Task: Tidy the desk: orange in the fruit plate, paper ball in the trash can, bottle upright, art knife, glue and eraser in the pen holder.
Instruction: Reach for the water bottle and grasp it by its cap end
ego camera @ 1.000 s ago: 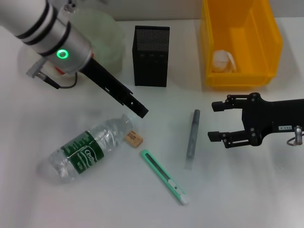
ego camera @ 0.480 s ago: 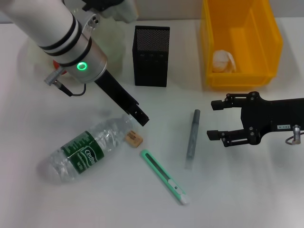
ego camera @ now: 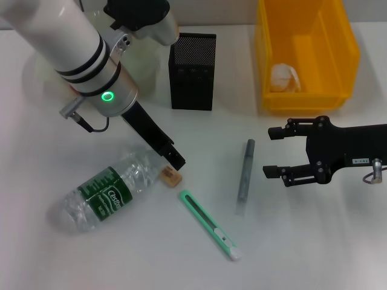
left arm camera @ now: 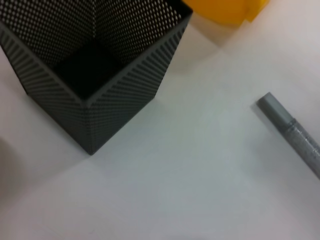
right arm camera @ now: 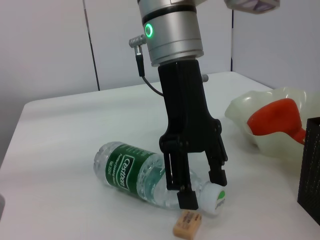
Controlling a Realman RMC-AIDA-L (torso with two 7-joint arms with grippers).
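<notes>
A: Left gripper (ego camera: 176,161)?

B: Low over the neck end of the bottle (ego camera: 109,189), which lies on its side on the table (ego camera: 314,241). In the right wrist view the fingers (right arm camera: 186,199) are spread and straddle the white cap (right arm camera: 216,198), one finger each side. Whether they touch the cap, I cannot tell. Nothing gripped.

A: Eraser?

B: The eraser (ego camera: 171,176) sits flat on the table just beside the cap, right under the left gripper's tip. Tan block, seen in the right wrist view too, close to the nearer finger.

A: Knife and glue?

B: The green art knife (ego camera: 209,225) lies diagonal, near the eraser. The grey glue stick (ego camera: 245,175) lies well apart from it, between the bottle and the right gripper (ego camera: 271,153).

A: Right gripper state?

B: Hovering at the table's right side, fingers wide apart, empty. It points toward the glue stick, not touching it.

A: Containers?

B: The black mesh pen holder (ego camera: 193,71) stands upright behind the left arm; the left wrist view looks down into it and shows no contents. The yellow trash can (ego camera: 306,54) holds the paper ball (ego camera: 284,78). The fruit plate (right arm camera: 270,125), pale and translucent, holds the orange (right arm camera: 278,119), seen in the right wrist view.
</notes>
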